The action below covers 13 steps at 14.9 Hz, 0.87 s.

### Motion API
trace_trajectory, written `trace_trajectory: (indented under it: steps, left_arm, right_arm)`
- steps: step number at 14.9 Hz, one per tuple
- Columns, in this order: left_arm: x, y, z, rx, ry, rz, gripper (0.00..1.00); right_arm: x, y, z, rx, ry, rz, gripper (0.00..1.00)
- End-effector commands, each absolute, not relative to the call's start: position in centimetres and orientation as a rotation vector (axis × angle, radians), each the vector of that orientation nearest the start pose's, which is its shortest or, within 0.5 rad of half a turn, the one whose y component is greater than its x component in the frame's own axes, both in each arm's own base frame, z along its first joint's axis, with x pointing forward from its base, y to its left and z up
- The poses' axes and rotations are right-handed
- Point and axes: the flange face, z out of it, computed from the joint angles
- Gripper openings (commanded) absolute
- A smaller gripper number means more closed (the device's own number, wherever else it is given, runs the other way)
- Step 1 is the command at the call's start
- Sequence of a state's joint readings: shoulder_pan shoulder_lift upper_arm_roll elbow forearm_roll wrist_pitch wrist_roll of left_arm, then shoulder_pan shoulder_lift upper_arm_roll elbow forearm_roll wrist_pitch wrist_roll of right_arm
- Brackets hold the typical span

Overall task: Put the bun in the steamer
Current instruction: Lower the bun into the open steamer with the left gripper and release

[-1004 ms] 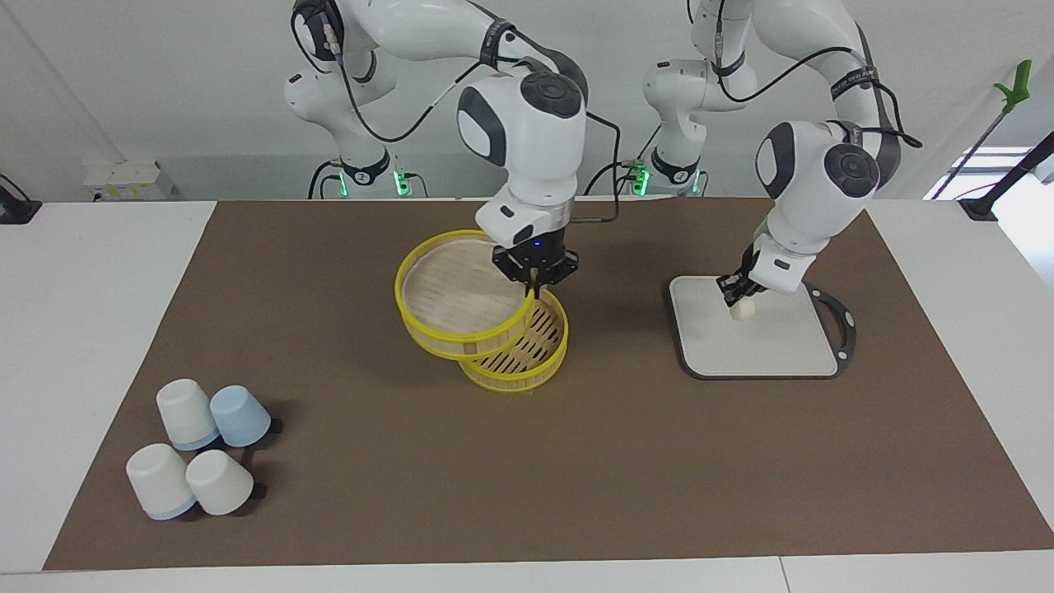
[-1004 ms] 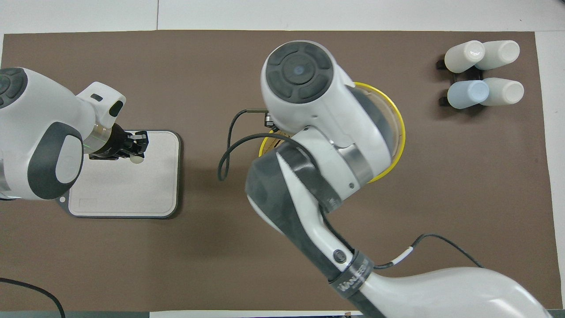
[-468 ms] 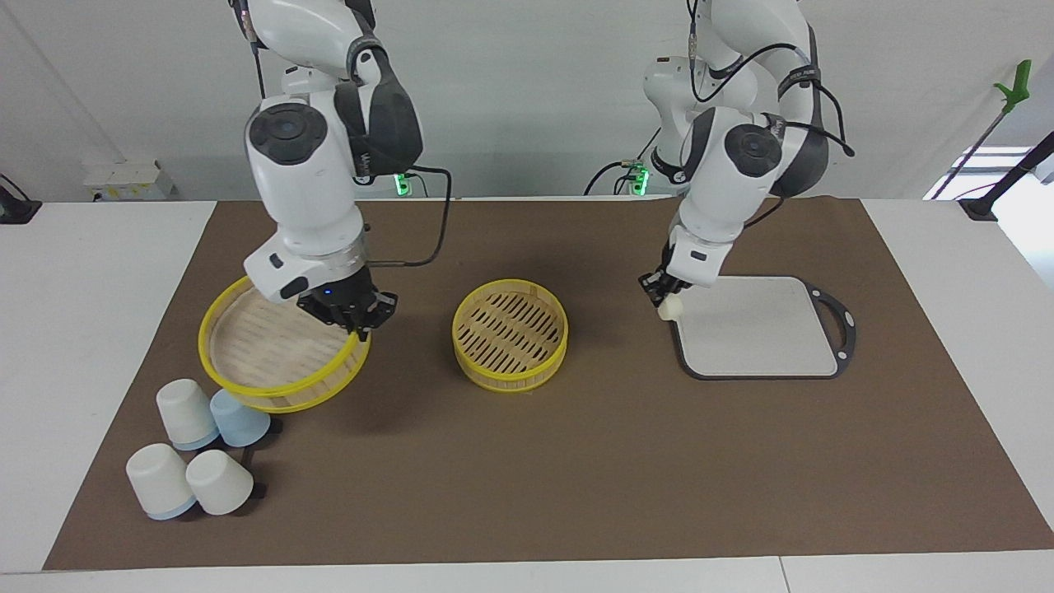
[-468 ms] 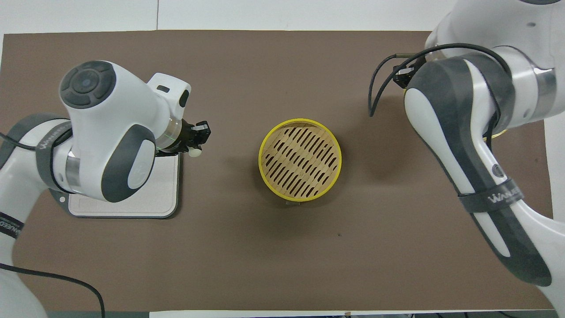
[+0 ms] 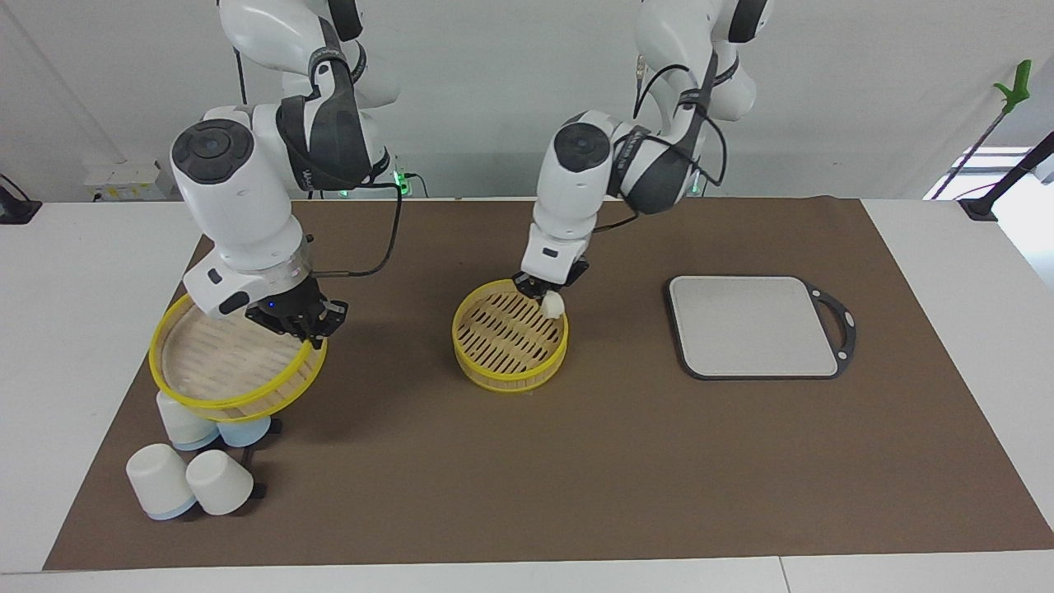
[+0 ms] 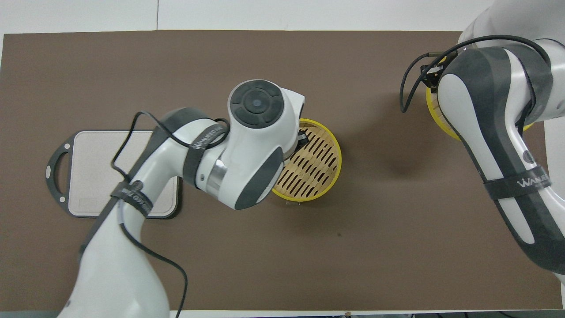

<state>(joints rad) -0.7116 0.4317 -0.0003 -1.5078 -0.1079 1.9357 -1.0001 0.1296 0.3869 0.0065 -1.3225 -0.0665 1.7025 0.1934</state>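
Cream-white, the bun point(image 5: 553, 305) sits pinched in my left gripper point(image 5: 547, 296) just over the rim of the steamer's lower tier point(image 5: 510, 336), seemingly not yet released. My right gripper point(image 5: 311, 328) is clamped on the lifted upper tier point(image 5: 235, 366) over the cups point(image 5: 188, 461); lowering and letting go remain.

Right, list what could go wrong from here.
The bun in the left gripper hangs over the lower tier's rim, not its slatted middle; released here, it might roll off onto the mat. The upper tier held by the right gripper hangs tilted over the upturned cups and could knock them.
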Motion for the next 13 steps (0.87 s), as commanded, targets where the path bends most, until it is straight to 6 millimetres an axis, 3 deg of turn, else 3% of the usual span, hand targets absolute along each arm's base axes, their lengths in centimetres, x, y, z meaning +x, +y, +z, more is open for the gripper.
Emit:
trace_trajectory:
  steps: [1, 4, 13]
  left_arm:
    - [52.7, -47.0, 38.8, -3.155, -0.547, 0.137, 0.19]
    - [53.0, -47.5, 36.0, -3.131, -0.530, 0.148, 0.19]
    - [52.2, -48.8, 33.9, -3.124, -0.483, 0.137, 0.23]
  right_arm:
    - [65.8, 8.6, 52.0, -3.197, 0.064, -0.025, 0.00]
    - [65.8, 8.3, 52.1, -3.196, 0.064, -0.027, 0.00]
    - [65.8, 8.4, 52.0, -3.197, 0.056, -0.027, 0.00]
